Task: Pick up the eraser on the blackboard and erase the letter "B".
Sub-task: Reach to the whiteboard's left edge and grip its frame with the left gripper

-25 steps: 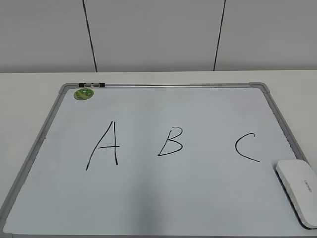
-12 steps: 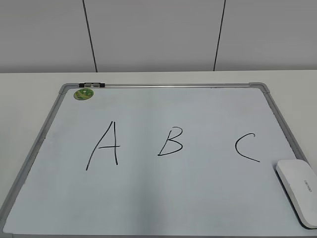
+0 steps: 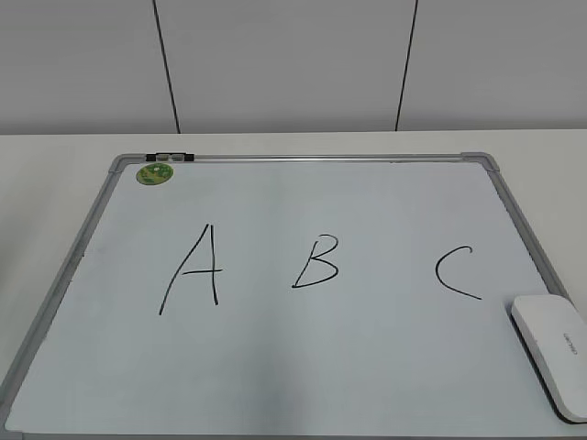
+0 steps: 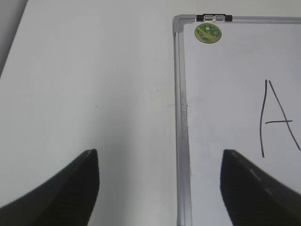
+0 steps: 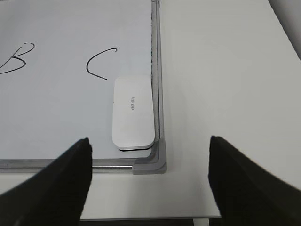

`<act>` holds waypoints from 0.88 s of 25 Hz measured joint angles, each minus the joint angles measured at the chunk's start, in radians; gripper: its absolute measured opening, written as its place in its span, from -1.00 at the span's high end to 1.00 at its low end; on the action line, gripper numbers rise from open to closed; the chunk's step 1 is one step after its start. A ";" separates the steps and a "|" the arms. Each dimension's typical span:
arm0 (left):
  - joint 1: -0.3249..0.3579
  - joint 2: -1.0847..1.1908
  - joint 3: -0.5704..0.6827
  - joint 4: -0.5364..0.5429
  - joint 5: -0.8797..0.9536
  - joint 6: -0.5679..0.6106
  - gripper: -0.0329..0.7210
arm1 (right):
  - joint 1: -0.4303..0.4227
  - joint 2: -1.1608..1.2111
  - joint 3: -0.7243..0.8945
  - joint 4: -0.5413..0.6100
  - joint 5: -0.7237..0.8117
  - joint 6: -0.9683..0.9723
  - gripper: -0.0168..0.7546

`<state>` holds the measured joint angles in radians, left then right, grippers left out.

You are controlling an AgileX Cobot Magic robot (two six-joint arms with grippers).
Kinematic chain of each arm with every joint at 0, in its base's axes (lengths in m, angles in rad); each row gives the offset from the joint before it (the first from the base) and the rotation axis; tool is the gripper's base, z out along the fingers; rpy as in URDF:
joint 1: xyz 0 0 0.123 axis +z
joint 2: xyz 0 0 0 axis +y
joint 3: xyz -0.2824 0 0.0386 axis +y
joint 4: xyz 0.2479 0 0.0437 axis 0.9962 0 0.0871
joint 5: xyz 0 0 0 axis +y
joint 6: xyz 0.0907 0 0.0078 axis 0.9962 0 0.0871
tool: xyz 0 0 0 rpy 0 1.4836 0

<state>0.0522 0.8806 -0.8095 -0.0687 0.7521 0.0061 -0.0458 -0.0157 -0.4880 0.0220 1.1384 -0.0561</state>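
Observation:
The blackboard (image 3: 303,159) is a white dry-erase board with a grey frame, lying flat on the table. The black letter "B" (image 3: 316,261) is drawn at its middle, between a black "A" (image 3: 193,269) and a black "C" (image 3: 456,272). The white eraser (image 3: 552,353) lies at the board's near right corner, also in the right wrist view (image 5: 133,113). My right gripper (image 5: 149,141) is open and empty, in front of the board's near right corner, short of the eraser. My left gripper (image 4: 160,153) is open and empty high over the table, left of the board. Neither gripper shows in the exterior view.
A round green sticker (image 3: 155,173) and a small black clip (image 3: 170,158) sit at the board's far left corner. The white table (image 5: 225,94) extends right of the board to its near edge (image 5: 150,217). A grey panelled wall (image 3: 293,64) stands behind.

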 joint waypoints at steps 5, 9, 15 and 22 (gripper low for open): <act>0.000 0.227 -0.120 -0.037 0.048 0.052 -0.66 | 0.000 0.000 0.000 0.000 0.000 0.000 -0.53; 0.000 0.404 -0.217 -0.089 0.105 0.097 -0.66 | 0.000 0.000 0.000 0.000 0.000 0.000 -0.53; 0.000 0.638 -0.340 -0.130 0.164 0.117 -0.63 | 0.000 0.000 0.000 0.000 0.000 0.000 -0.53; 0.000 0.879 -0.411 -0.141 0.171 0.121 -0.44 | 0.000 0.000 0.000 0.000 0.002 0.000 -0.53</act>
<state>0.0522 1.7592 -1.2205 -0.2098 0.9233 0.1267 -0.0458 -0.0157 -0.4880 0.0220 1.1400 -0.0561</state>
